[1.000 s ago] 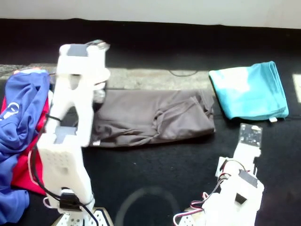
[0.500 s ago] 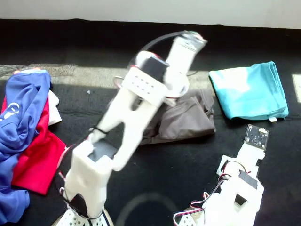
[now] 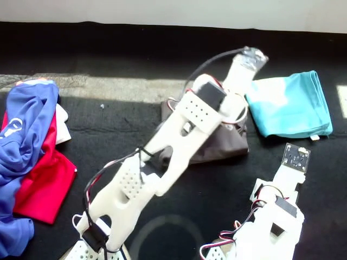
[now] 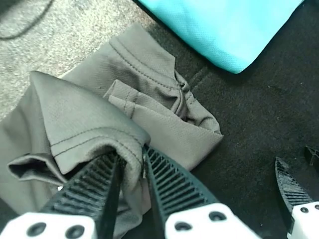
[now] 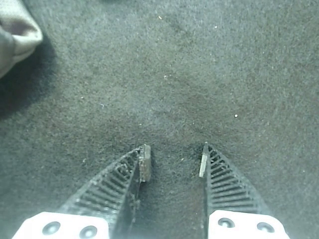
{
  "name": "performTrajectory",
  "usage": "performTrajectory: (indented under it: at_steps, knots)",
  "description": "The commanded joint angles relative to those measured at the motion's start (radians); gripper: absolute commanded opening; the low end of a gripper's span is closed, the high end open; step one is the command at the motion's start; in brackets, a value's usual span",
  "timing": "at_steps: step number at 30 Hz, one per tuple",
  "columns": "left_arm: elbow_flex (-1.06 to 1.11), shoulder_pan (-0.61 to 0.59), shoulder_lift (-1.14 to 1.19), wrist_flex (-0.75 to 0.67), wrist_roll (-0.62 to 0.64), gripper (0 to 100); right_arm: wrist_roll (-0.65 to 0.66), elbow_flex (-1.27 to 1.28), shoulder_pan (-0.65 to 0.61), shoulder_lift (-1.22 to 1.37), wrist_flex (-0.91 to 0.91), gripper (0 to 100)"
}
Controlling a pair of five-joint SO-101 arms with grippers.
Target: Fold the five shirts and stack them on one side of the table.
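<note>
A grey shirt (image 4: 149, 94) lies bunched mid-table, beside a folded teal shirt (image 4: 224, 25). My left gripper (image 4: 130, 162) is shut on a hemmed fold of the grey shirt and holds it over the shirt's right part. In the high view the left arm (image 3: 190, 119) stretches diagonally across the grey shirt (image 3: 222, 145) toward the teal shirt (image 3: 287, 103). My right gripper (image 5: 174, 162) stands open and holds nothing, low over the black table near the front right. A grey shirt corner (image 5: 17, 32) shows at the edge of the right wrist view.
Blue (image 3: 24, 124) and red (image 3: 43, 179) shirts lie heaped at the left edge, a white one (image 3: 62, 130) peeking from under them. The right arm (image 3: 276, 211) sits front right. A sunlit strip (image 3: 124, 89) crosses the black table behind the grey shirt.
My left arm swung from the left side across to the right, dragging the grey shirt's left end over its right part. The right arm barely moved.
</note>
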Motion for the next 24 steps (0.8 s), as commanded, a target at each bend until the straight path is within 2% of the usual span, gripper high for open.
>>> performTrajectory:
  at_steps: [1,7,13,15,21,24]
  knots:
    - [-0.077,0.008,0.039,-0.061,0.006,1,-0.009,0.008,0.039,-0.001,-0.013,18.3]
    - [-0.127,0.010,0.111,-0.098,0.006,2,-0.009,0.008,0.039,-0.001,-0.013,18.3]
    - [-0.128,0.002,0.116,-0.091,0.020,21,-0.009,0.008,0.039,-0.001,-0.013,18.3]
    - [-0.165,-0.012,0.091,-0.063,0.052,25,-0.009,0.008,0.039,-0.001,-0.013,18.3]
    - [-0.302,-0.130,0.013,0.164,0.057,20,-0.009,0.008,0.039,-0.001,-0.013,18.3]
    - [-0.309,-0.234,0.025,0.195,0.060,4,-0.009,0.008,0.039,-0.001,-0.013,18.3]
